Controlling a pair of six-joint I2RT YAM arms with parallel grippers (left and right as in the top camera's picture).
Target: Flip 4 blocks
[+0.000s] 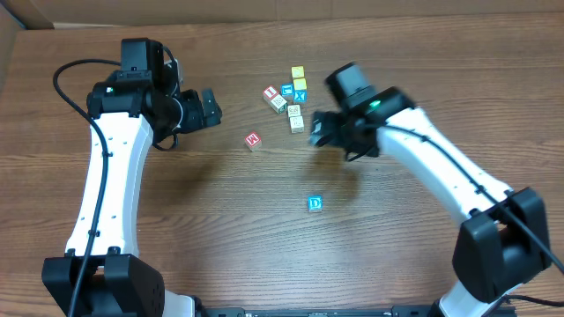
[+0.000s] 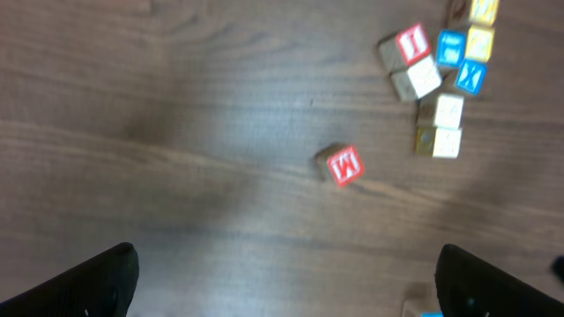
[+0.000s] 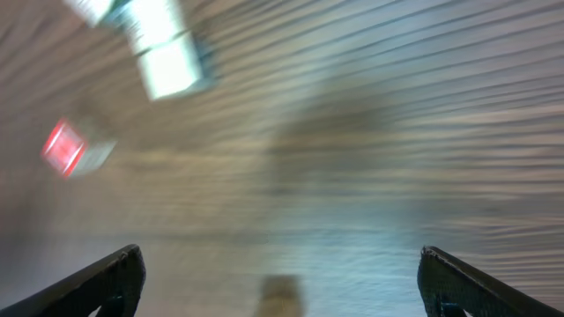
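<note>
Wood-grain table (image 1: 264, 255) bears the red block (image 1: 253, 140), flanked by left gripper (image 2: 291, 291) and right gripper (image 3: 282, 282), both spread wide, empty.

Moderately bright, even light is falling from above onto the table (image 1: 220, 238); soft, diffuse shadows are lying beside the left arm (image 1: 110, 176) and right arm (image 1: 441, 176); the overhead view is reading sharp, save the smeared right gripper (image 1: 314, 130); the left wrist view is showing slightly soft; the right wrist view is streaking heavily, the red block (image 3: 66, 145) and a pale block (image 3: 172, 66) dissolving into patches.
</note>
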